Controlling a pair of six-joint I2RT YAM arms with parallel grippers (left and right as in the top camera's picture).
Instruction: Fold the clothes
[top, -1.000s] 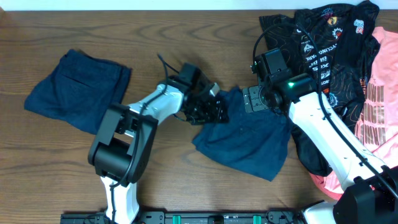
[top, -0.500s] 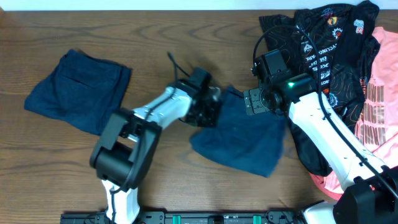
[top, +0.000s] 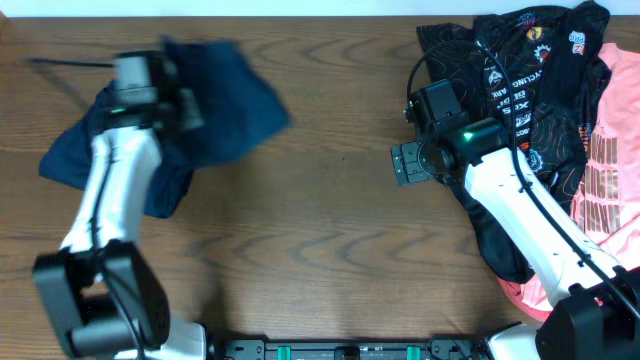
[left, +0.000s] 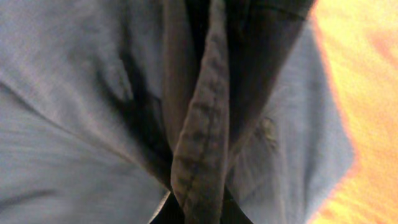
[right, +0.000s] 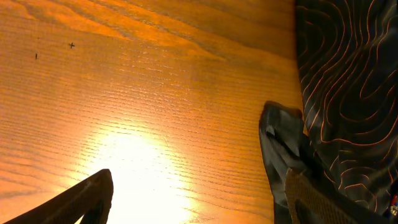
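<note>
One piece of the dark navy clothes (top: 225, 95) hangs blurred in the air at the back left, a bunched fold of it (left: 199, 149) pinched in my left gripper (top: 185, 108), which is shut on it. In the left wrist view the left gripper (left: 199, 213) is almost wholly covered by cloth. A second navy garment (top: 70, 150) lies flat on the table under and beside that arm. Over bare wood at centre right, my right gripper (top: 405, 163) stands open and holds nothing; in its own view the right gripper (right: 199, 205) has a black patterned shirt (right: 348, 93) below and beyond its right finger.
A heap of black printed shirts (top: 520, 60) and a pink garment (top: 605, 150) fills the back right corner, partly under the right arm. The wooden table (top: 320, 260) runs to the front edge.
My left gripper shut on the navy garment at the table's middle and swept it fast to the far left, above the other navy garment. The right arm stayed put.
</note>
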